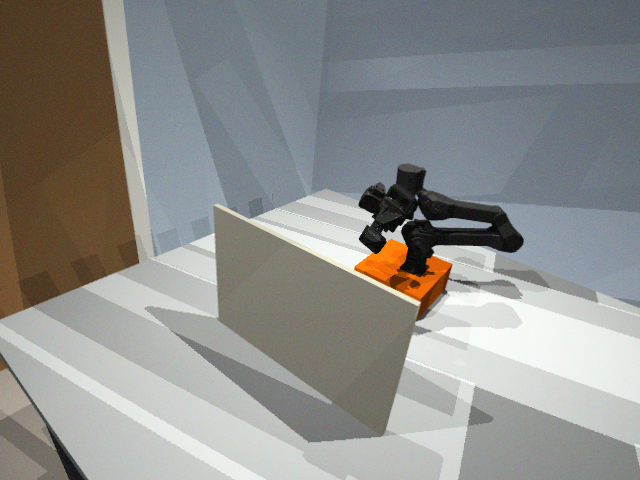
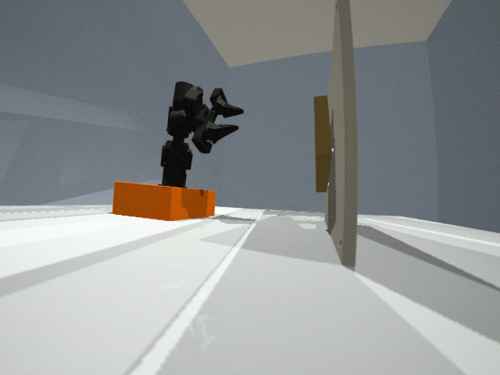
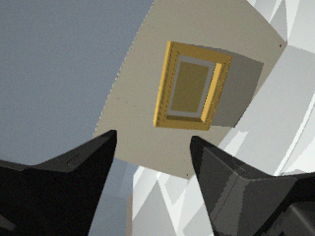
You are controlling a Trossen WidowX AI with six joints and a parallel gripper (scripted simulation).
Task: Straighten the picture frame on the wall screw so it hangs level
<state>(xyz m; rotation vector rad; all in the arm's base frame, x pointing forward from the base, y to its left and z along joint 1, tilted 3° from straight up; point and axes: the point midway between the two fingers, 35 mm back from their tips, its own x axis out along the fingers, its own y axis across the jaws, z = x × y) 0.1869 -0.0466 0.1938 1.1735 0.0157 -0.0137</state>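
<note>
And here's the pale table (image 1: 129,379) (image 2: 121,302) (image 3: 300,88), grey shadows striping its top. Seen from the top view, one corner points to twelve o'clock, another to nine. Across the middle stands a beige panel (image 1: 310,320) (image 2: 349,161) (image 3: 133,88), upright, its foot running from ten towards five o'clock, and there's the orange block (image 1: 379,260) (image 2: 141,201), sitting flat near one o'clock, behind the panel.
</note>
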